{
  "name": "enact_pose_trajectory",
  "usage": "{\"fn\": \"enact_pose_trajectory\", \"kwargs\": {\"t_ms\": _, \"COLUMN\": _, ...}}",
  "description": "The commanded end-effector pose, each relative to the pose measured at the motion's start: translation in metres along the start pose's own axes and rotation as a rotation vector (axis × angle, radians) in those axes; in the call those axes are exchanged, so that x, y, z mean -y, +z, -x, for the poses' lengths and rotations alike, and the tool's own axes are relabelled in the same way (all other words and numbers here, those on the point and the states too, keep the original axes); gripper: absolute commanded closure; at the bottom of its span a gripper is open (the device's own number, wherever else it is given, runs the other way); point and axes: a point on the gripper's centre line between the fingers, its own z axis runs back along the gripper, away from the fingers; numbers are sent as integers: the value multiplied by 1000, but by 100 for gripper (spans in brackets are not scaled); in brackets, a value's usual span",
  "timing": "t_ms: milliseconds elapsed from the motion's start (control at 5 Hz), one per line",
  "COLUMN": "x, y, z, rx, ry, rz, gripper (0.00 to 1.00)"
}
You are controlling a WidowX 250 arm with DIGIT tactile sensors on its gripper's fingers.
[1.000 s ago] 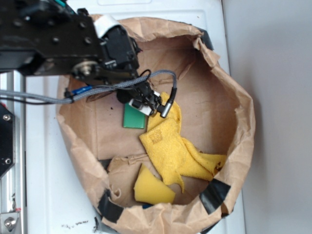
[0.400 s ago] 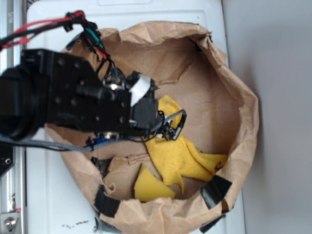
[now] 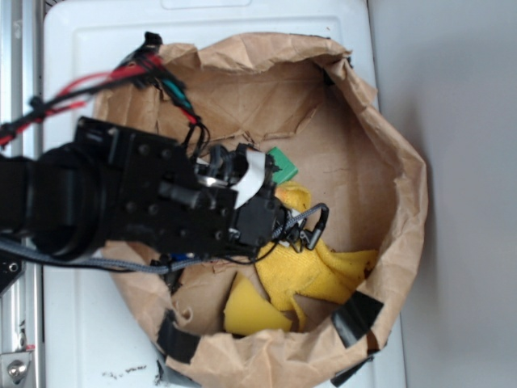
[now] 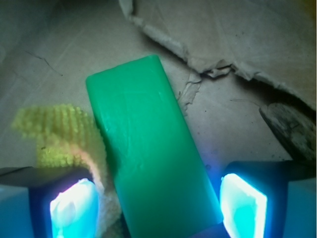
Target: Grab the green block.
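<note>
Inside the brown paper bag (image 3: 396,186), I see the green block (image 4: 151,148) lying on the bag floor between my gripper (image 4: 158,203)'s glowing pads (image 4: 242,203); the jaws stand apart, not visibly touching it. A yellow cloth (image 3: 323,271) lies just beside the block; a yellow sponge wedge (image 3: 250,311) rests nearby.

Green block (image 4: 151,148) flat on brown paper; partly overlapping yellow cloth (image 4: 62,131)
</note>
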Motion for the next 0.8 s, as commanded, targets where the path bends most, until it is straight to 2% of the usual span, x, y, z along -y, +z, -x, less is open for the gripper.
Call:
{"fn": "enact_pose_trajectory", "kwargs": {"t_ms": 0, "x": 3, "y": 6, "z": -5, "rx": -22, "ry": -14, "rz": 16, "gripper": 69}}
{"fn": "enact_pose_trajectory", "kwargs": {"t_ms": 200, "x": 3, "y": 15, "z": -7, "rx": -37, "ry": -8, "rz": 25, "gripper": 100}}
{"fn": "enact_pose_trajectory", "kwargs": {"t_ms": 600, "x": -2, "y": 59, "z": -19, "rx": -96, "ry": -11, "rz": 83, "gripper": 100}}
